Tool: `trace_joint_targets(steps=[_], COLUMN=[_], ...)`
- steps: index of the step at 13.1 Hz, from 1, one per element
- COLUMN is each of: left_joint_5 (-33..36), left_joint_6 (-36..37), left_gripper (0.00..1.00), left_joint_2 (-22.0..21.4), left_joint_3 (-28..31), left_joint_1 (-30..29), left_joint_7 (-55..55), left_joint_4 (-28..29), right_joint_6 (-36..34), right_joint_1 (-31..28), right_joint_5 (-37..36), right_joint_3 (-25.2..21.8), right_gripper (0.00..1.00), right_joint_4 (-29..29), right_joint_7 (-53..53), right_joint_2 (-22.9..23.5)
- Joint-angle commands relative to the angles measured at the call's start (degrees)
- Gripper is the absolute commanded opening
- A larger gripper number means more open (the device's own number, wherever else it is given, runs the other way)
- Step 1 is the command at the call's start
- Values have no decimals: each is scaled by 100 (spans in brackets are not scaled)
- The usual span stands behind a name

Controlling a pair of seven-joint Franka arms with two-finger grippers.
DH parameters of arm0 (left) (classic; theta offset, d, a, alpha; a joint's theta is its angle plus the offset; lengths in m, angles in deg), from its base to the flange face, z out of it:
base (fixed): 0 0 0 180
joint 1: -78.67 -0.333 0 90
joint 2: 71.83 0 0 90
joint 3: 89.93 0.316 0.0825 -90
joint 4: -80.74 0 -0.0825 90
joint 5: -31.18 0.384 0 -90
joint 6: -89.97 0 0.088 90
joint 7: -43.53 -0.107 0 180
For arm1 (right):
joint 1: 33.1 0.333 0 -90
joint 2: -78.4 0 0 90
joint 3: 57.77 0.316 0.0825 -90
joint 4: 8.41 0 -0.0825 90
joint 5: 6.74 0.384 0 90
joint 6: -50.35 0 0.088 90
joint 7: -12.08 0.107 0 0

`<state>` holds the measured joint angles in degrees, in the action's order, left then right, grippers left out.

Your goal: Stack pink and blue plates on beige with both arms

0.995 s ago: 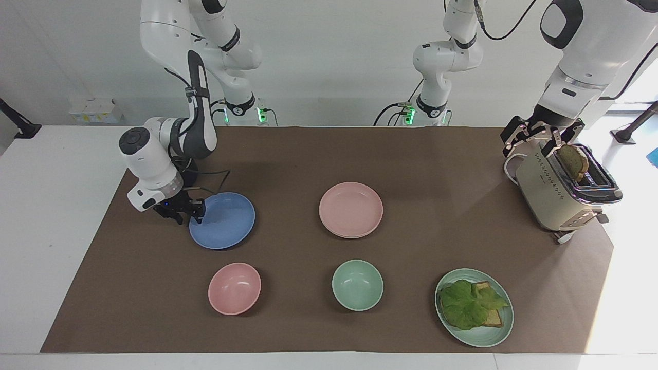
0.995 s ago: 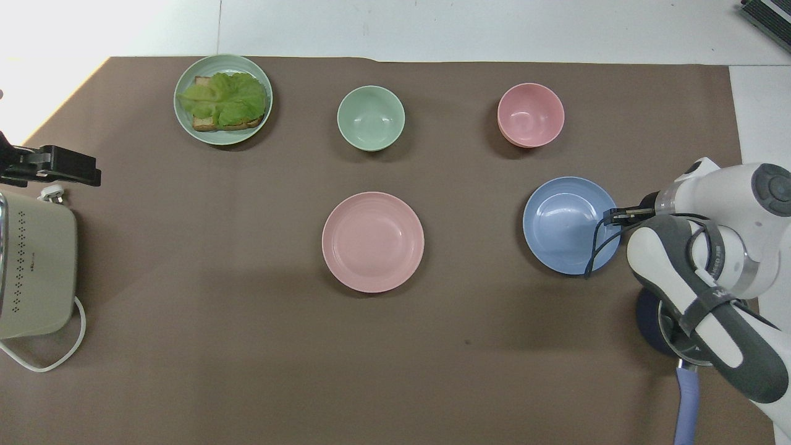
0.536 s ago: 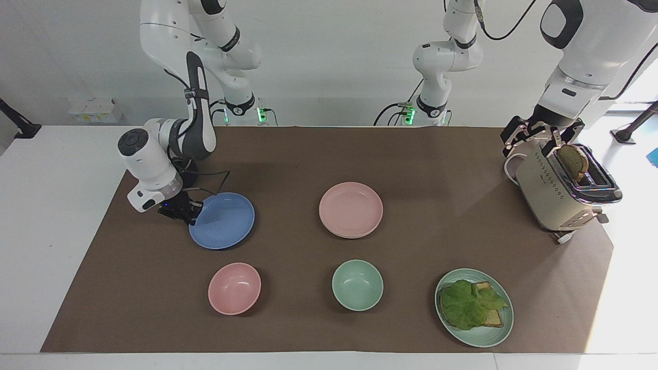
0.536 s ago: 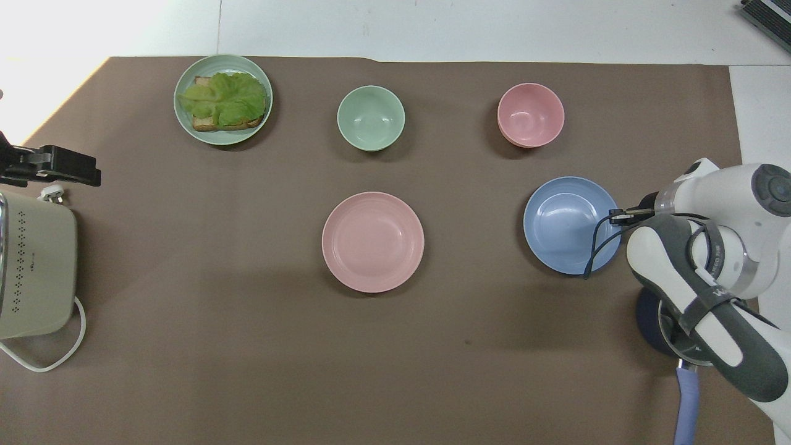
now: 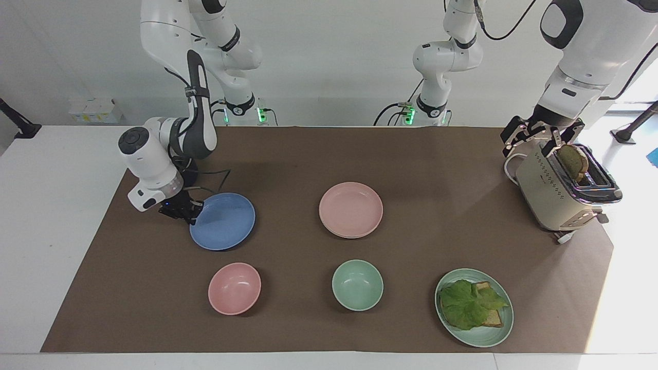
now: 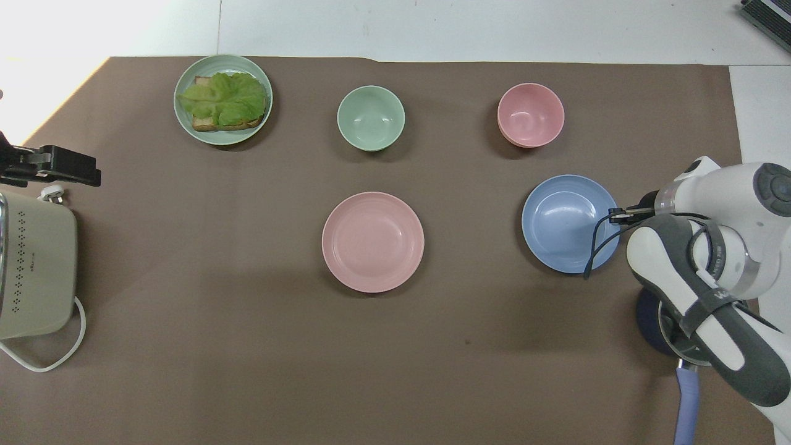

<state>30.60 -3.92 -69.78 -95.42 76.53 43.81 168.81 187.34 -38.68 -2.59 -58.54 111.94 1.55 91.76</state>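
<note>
Now right jaws point(image 5: 193, 211) tight on blue plate point(image 5: 224, 222) rim, at its right-arm end; left jaws point(image 5: 541, 140) wide over toaster point(image 5: 552, 198).

Brown mat point(image 5: 308, 154) spread over a white counter point(image 5: 51, 205). Left of centre: blue plate point(image 5: 226, 223), its rim at frame left clamped by the right end effector point(image 5: 191, 211), fingertips closed on it; plate possibly tipped up slightly at that edge, hard to tell. At centre: pink plate point(image 5: 351, 208), apparently resting on another plate, only a thin lower rim visible. Lower row, from frame left: pink bowl point(image 5: 234, 288), green bowl point(image 5: 357, 284), green plate point(image 5: 496, 334) bearing toast and lettuce point(image 5: 468, 303). Upper right: beige toaster point(image 5: 552, 198) with a bread slice point(image 5: 573, 160) upright in its slot; left end effector point(image 5: 540, 137) just above the toaster, fingers spread.
</note>
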Motion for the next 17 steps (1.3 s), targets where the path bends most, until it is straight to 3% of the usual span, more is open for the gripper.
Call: trace_joint_targets(steps=[1, 4, 8, 11, 14, 17], left_joint_5=[111, 111, 111, 111, 111, 111], left_joint_6=[55, 55, 55, 55, 55, 55], left_gripper=[100, 100, 100, 100, 100, 100], left_joint_2=[-37, -37, -37, -37, -37, -37], left_joint_3=[-23, -23, -23, -23, -23, -23], left_joint_1=[-24, -24, -24, -24, -24, -24], left_joint_7=[-62, -62, -62, -62, -62, -62], left_joint_4=[26, 26, 26, 25, 26, 26], right_joint_6=[-355, -1278, -1430, -1641, -1335, -772], right_joint_1=[56, 249, 276, 363, 1109, 1497], right_joint_5=[138, 655, 745, 745, 736, 736], right_joint_3=[173, 200, 568, 1068, 1097, 1097], right_gripper=[0, 0, 0, 0, 0, 0], right_joint_4=[-46, -354, -459, -846, -908, -1022], right_joint_7=[-99, -81, 189, 709, 1674, 2194], right_joint_2=[-393, -938, -1502, -1415, -1135, -730])
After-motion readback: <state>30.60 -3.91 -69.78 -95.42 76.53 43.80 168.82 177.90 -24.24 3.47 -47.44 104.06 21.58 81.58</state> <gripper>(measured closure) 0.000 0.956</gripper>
